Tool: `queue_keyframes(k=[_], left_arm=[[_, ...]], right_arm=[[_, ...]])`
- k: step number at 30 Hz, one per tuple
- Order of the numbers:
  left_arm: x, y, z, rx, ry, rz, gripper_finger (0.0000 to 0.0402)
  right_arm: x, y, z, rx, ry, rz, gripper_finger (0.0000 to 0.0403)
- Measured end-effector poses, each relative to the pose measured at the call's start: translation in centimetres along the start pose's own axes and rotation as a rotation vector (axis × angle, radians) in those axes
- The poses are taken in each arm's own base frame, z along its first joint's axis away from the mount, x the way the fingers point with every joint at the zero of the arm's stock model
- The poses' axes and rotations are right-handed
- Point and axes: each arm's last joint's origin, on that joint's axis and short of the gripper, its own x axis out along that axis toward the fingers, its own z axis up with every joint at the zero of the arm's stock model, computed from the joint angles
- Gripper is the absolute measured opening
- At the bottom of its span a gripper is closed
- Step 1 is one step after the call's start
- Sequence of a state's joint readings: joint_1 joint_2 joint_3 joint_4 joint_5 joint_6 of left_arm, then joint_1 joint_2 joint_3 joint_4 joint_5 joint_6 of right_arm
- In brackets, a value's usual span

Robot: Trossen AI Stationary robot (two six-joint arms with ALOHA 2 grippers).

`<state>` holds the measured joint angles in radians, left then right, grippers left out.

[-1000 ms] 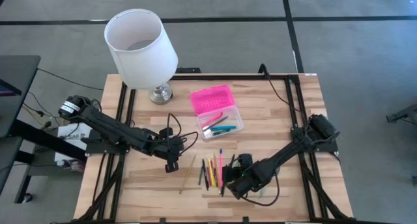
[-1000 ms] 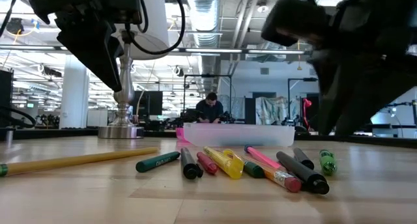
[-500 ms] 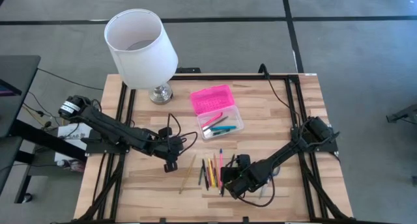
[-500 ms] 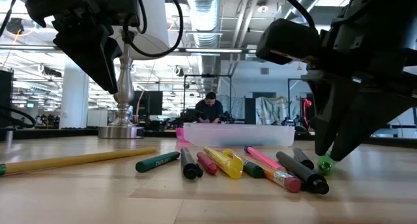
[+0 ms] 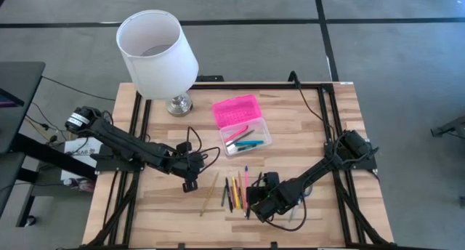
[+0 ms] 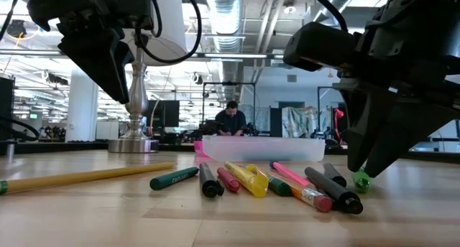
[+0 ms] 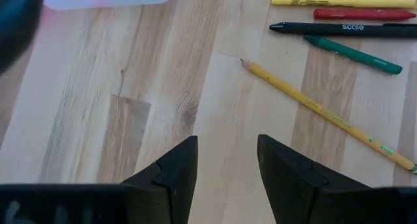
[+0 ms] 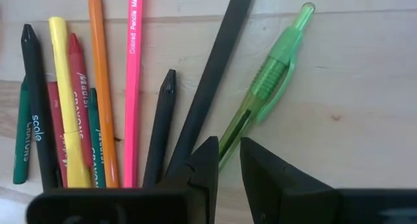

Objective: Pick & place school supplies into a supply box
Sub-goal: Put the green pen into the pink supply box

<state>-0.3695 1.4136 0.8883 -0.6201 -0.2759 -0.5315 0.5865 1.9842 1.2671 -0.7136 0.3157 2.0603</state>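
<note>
Jaws of right gripper (image 8: 225, 160) narrow, straddling green pen (image 8: 264, 87) w/o grip: centre fingers, then close; left gripper (image 7: 227, 160) waits, open.

The black pen (image 7: 339, 28) reads "scale" in white on its barrel. The red crayon (image 7: 342, 0) above it carries "CRAYONS", cut off at the picture's edge. The pink pencil (image 8: 134, 74) bears "Colored Pencil Madis…", as far as it can be made out. The red crayon (image 8: 79, 100) shows "Madisi".
</note>
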Motion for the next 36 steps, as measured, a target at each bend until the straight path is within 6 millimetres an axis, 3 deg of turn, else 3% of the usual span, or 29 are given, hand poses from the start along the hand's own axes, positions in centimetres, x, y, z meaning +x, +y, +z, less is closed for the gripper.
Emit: queue_keyframes(k=[7,19,36], left_arm=[[0.0,0.0,0.0,0.013,-0.002,0.003,0.0153],[0.0,0.0,0.0,0.013,0.0,-0.001,0.0153],[0.0,0.0,0.1,-0.02,-0.016,0.011,0.0153]], right_arm=[[0.0,0.0,0.1,-0.016,0.0,-0.002,0.0061],[0.2,-0.3,0.7,-0.022,0.058,-0.107,0.0112],[0.5,-0.4,2.1,-0.197,0.179,-0.224,0.0066]])
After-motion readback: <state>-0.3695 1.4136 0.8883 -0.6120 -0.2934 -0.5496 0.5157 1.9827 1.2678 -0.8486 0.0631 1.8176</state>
